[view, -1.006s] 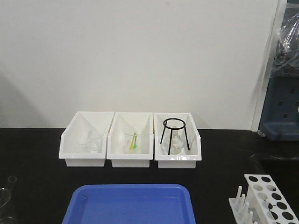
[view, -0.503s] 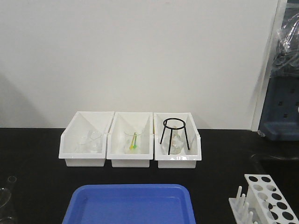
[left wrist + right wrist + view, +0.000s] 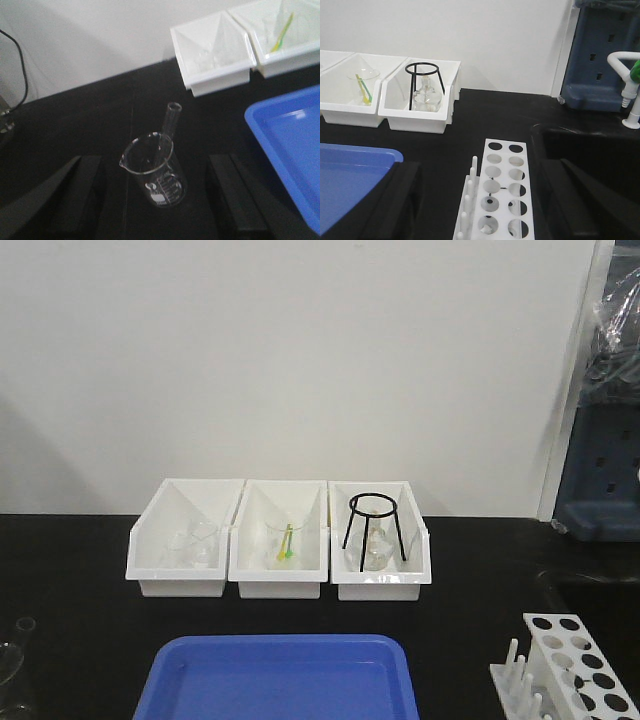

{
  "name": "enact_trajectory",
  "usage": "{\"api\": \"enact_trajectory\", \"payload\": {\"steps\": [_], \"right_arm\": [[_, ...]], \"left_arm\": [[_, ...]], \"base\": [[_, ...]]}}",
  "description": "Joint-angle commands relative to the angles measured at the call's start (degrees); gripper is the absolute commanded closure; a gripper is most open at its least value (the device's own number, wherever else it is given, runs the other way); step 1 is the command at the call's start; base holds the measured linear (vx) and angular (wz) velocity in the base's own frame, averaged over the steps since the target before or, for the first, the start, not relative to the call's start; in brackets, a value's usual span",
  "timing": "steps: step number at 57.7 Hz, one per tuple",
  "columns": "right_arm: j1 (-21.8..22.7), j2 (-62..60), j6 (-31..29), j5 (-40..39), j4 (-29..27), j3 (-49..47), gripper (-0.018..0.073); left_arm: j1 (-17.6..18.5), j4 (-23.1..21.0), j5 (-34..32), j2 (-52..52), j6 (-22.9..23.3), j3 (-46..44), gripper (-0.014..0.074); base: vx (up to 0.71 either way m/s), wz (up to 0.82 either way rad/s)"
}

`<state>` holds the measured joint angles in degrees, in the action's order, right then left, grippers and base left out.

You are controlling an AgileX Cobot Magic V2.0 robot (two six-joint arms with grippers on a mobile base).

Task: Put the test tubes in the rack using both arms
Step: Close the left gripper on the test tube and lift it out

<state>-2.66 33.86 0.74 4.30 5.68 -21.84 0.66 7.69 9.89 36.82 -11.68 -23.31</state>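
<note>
Right wrist view: on the black tabletop (image 3: pixel 485 115), right of the blue plastic tray (image 3: pixel 350 175), one white holed plastic rack (image 3: pixel 505 200) runs lengthwise away, with the right claw (image 3: pixel 480 172) spread wide either side of it. Left of the tray, the left claw (image 3: pixel 155 167) gapes around one clear beaker (image 3: pixel 162 187), its markings unreadable. The beaker holds one slim glass test tube (image 3: pixel 170 122), which leans toward the tray, rim up.
</note>
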Motion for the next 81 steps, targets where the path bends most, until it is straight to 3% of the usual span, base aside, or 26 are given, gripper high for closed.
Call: {"api": "enact_trajectory", "payload": {"steps": [1,19,34,47,80,81], "right_arm": [[0.1,0.3,-0.1,-4.7,0.3,-1.8,0.002],[0.1,0.3,-0.1,-4.7,0.3,-1.8,0.002],[0.1,0.3,-0.1,-4.7,0.3,-1.8,0.002],[0.1,0.3,-0.1,-4.7,0.3,-1.8,0.002],[0.1,0.3,-0.1,-4.7,0.4,-1.8,0.002],[0.1,0.3,-0.1,-4.7,0.4,-1.8,0.002]], "left_arm": [[0.4,0.1,-10.5,4.7,-1.5,-0.8,0.0044],[0.4,3.3,-38.8,27.9,-1.9,-0.3,0.0044],[0.4,1.7,-54.0,42.3,-3.9,-0.8,0.0044],[0.4,-2.0,-57.4,48.7,-11.0,-3.9,0.0045],[0.4,-6.2,-62.9,58.0,-10.9,-9.2,0.0045],[0.4,-7.7,-65.6,59.9,-10.3,-9.2,0.0209]], "base": [[0.0,0.0],[0.0,0.0],[0.0,0.0],[0.0,0.0],[0.0,0.0],[0.0,0.0]]}}
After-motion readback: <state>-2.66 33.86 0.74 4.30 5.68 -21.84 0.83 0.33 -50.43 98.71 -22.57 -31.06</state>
